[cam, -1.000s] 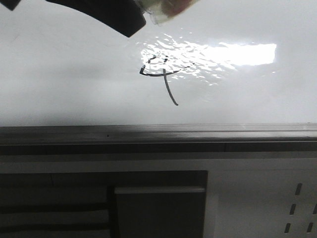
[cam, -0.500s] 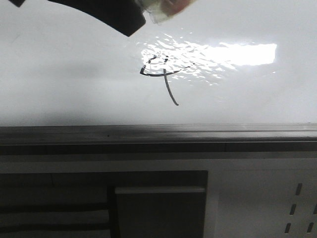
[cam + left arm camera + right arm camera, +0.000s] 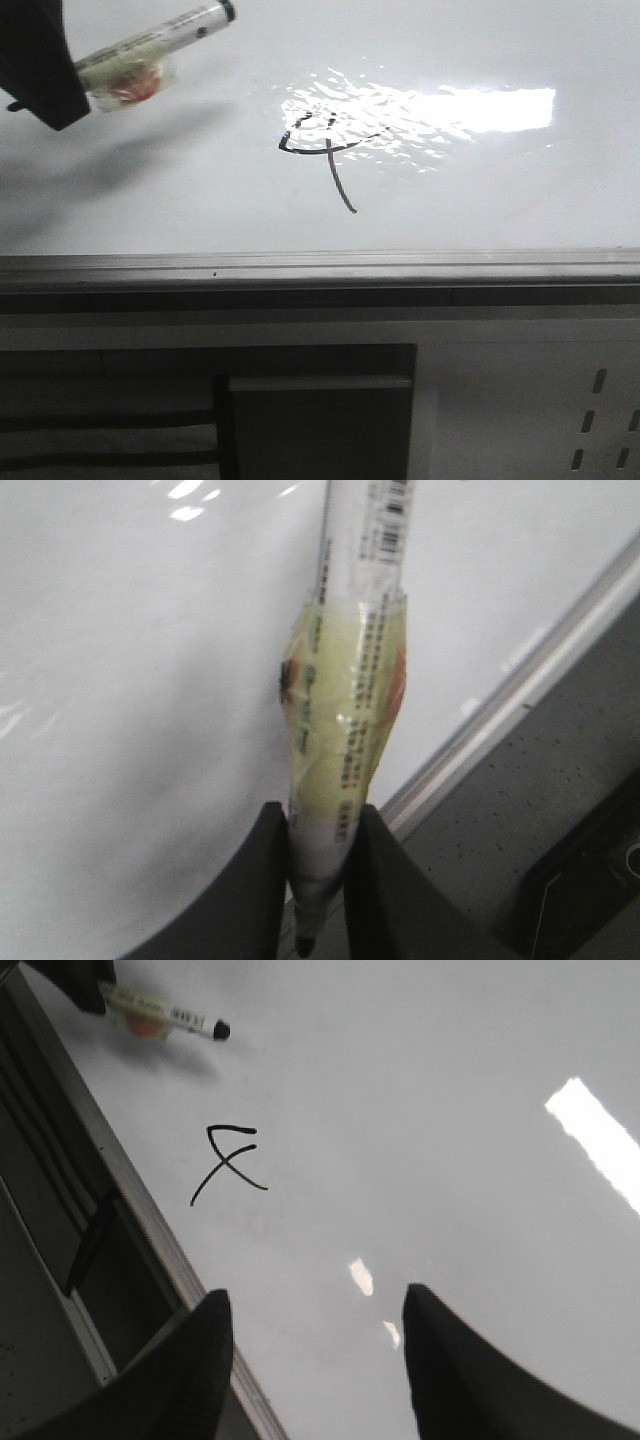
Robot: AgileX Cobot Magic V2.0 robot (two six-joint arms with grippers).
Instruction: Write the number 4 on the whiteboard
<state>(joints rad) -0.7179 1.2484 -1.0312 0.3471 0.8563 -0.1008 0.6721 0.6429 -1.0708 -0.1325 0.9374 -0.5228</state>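
Note:
The number 4 (image 3: pixel 325 150) is drawn in thin black strokes on the glossy whiteboard (image 3: pixel 500 200), beside a bright rippled reflection. My left gripper (image 3: pixel 70 90) hangs at the board's upper left, well to the left of the digit, shut on a white marker (image 3: pixel 150 42) wrapped in yellowish tape. The marker's black end points up and to the right. In the left wrist view the marker (image 3: pixel 350 680) sits pinched between the two black fingers (image 3: pixel 260 880). My right gripper (image 3: pixel 315 1305) is open and empty above the board, with the number 4 (image 3: pixel 232 1165) and the marker (image 3: pixel 170 1018) ahead of it.
A grey metal edge rail (image 3: pixel 320 265) runs along the board's near side. Below it are a white panel with slot holes (image 3: pixel 600 420) and a dark recess (image 3: pixel 320 420). The rail shows in the right wrist view (image 3: pixel 150 1220).
My left gripper has swung from above the digit to the board's upper left, and the marker it holds now shows in full. The digit is unchanged.

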